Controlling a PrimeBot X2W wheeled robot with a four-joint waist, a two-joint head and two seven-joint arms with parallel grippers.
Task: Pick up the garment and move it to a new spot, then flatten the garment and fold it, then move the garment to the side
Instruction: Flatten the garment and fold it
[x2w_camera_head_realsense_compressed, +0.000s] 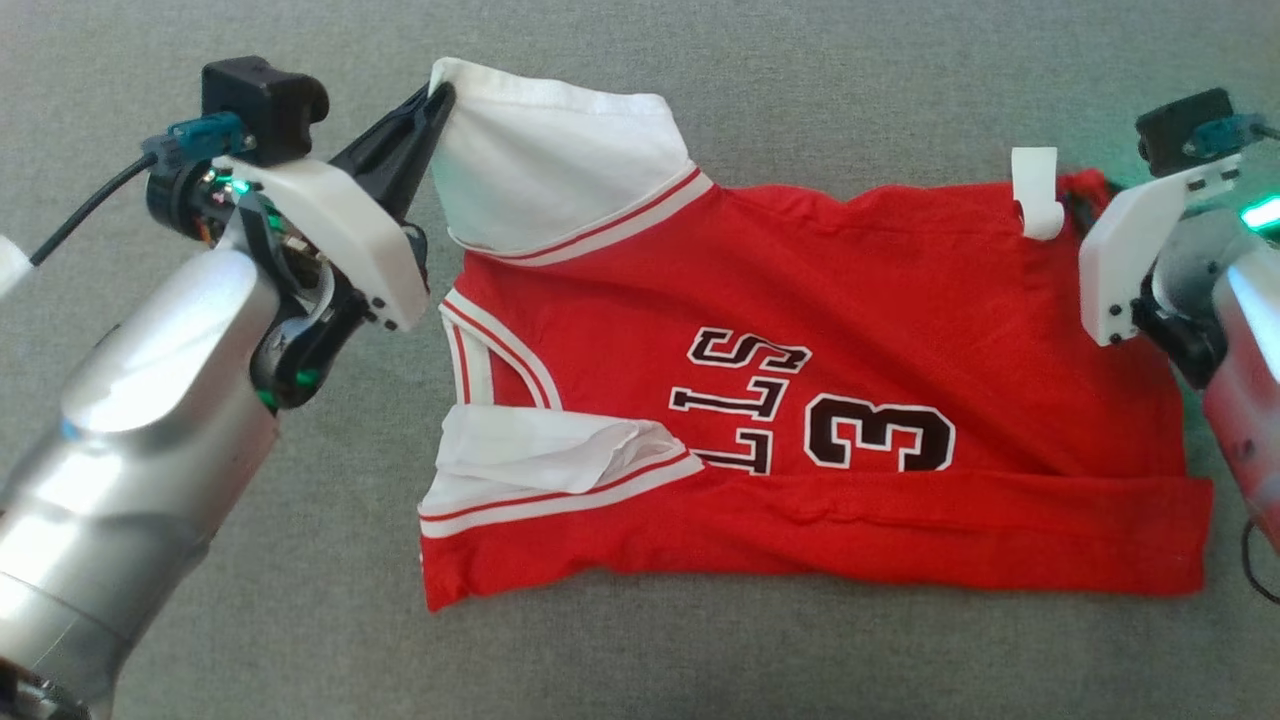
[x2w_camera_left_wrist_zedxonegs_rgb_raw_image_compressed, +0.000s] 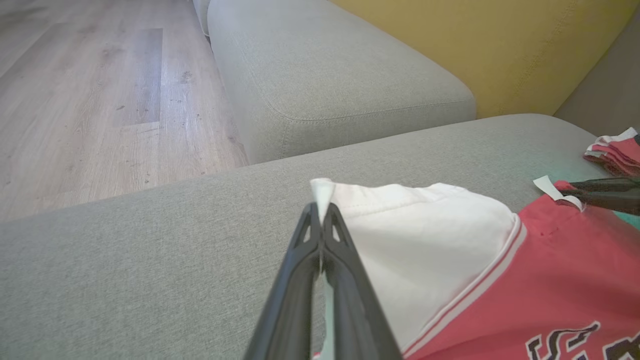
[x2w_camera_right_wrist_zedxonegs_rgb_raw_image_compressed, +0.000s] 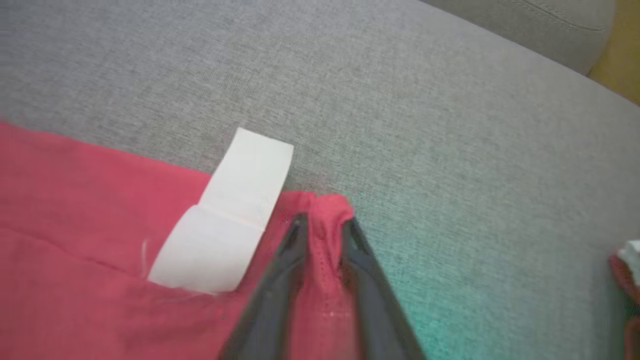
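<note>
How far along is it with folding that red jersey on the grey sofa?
Partly done. The red basketball jersey with white sleeves lies flat on the grey fabric cushion, its near long edge apparently folded over already. In hand: the left gripper pinches the far white sleeve corner; the right gripper grips the far hem corner beside the white label. Left: further folds, then moving it aside.

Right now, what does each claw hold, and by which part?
The left claw pinches the jersey by its white sleeve corner; the right claw grips a bunched red corner beside the white tag.
</note>
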